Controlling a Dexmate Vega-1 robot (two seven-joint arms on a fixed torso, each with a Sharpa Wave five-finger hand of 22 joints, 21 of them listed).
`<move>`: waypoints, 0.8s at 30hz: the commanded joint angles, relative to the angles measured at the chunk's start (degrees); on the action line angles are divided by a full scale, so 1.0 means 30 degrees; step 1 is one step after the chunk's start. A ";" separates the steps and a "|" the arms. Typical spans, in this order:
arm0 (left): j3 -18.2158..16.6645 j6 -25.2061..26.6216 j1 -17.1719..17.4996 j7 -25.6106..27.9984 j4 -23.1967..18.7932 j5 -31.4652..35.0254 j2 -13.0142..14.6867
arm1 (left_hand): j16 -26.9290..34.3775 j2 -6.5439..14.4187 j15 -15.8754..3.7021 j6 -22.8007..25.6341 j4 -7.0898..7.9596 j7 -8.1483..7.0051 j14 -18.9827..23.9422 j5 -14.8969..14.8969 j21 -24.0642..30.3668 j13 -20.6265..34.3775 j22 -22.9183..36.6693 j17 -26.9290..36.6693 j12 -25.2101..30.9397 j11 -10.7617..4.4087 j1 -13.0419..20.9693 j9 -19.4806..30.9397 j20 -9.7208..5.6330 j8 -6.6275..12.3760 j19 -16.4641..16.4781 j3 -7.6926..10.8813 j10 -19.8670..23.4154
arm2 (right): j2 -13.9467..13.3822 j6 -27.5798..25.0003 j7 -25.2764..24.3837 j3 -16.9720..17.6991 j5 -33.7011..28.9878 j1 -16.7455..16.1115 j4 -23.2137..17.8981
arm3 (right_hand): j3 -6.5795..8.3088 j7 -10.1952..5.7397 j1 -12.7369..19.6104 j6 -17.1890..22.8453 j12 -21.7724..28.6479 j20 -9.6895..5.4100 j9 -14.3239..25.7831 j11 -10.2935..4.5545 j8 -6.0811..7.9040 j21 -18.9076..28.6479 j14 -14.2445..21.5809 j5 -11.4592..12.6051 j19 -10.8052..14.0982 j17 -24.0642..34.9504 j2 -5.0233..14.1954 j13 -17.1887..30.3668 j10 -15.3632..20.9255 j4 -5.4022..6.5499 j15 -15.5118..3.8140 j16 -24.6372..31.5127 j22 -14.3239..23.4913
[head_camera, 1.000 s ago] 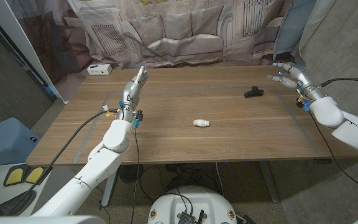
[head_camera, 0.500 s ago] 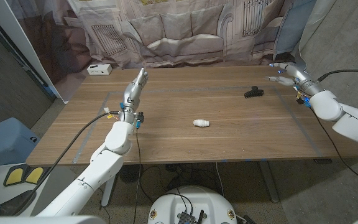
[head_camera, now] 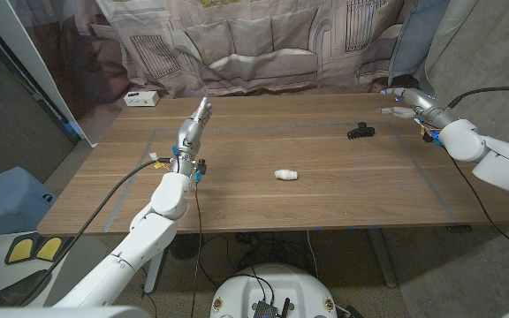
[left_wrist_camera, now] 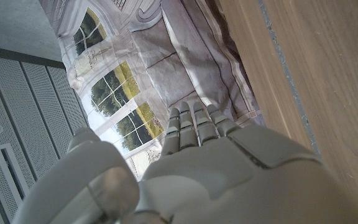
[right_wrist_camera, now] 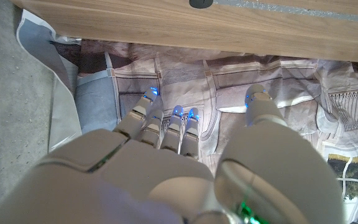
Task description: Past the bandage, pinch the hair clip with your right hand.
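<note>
Approach only so far: right hand point(head_camera: 406, 101), fingers apart and holding nothing, hovers by the surface's point(head_camera: 263, 203) far right edge, right of the unpinched hair clip point(head_camera: 360, 132), bandage point(head_camera: 285, 175) nearer.

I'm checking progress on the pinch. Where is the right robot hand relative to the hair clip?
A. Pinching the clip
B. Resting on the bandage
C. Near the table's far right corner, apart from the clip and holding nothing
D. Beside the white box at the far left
C: in the head view the right robot hand hovers by the far right corner, fingers apart, while the hair clip lies untouched on the table.
</note>
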 commanded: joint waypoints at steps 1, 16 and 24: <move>0.0048 0.0443 0.0048 0.0186 -0.0318 0.0085 0.0051 | -0.0073 -0.0009 -0.0062 0.0159 -0.0215 0.0022 0.0166 -0.0063 -0.0019 0.0112 0.0061 0.0100 -0.0095 0.0061 0.0178 0.0098 0.0045 0.0057 0.0142 0.0013 0.0157 | -0.0588 -0.0872 0.1809 -0.0877 -0.0985 0.1223 -0.0545 | 0.0167 -0.0051 0.0279 -0.0355 -0.0057 0.0051 0.0030 -0.0135 -0.0197 -0.0002 -0.0196 -0.0076 -0.0286 0.0031 -0.0028 0.0023 -0.0156 0.0055 -0.0028 -0.0054 0.0026; -0.0103 0.0452 0.0288 0.0431 -0.0646 0.0058 0.0050 | -0.0063 0.0043 -0.0040 0.0335 -0.0226 0.0030 0.0272 -0.0075 -0.0058 0.0115 0.0066 0.0105 -0.0099 0.0075 0.0175 0.0099 0.0162 0.0072 0.0213 0.0031 0.0248 | -0.1088 -0.2074 0.2681 -0.2098 -0.4625 0.2419 -0.1433 | 0.0166 -0.0254 0.0284 -0.1180 -0.0399 0.0473 0.0022 -0.0432 -0.0476 0.0124 -0.1123 -0.0241 -0.0865 0.0064 -0.0341 0.0012 -0.0989 0.0177 -0.0150 -0.0094 0.0042; -0.0157 0.0500 0.0533 0.0785 -0.0904 0.0252 -0.0039 | -0.0068 0.0066 -0.0018 0.0421 -0.0228 0.0019 0.0302 -0.0082 -0.0079 0.0116 0.0069 0.0107 -0.0104 0.0044 0.0165 0.0100 0.0198 0.0077 0.0245 0.0036 0.0286 | -0.0943 -0.1885 0.3899 -0.2632 -0.5536 0.3471 -0.1062 | 0.0389 -0.0313 0.0658 -0.1259 -0.0380 0.0557 0.0022 -0.0459 -0.0448 0.0447 -0.0669 -0.0200 -0.0096 0.0052 -0.0242 0.0001 -0.1060 0.0114 -0.0338 0.0190 0.0056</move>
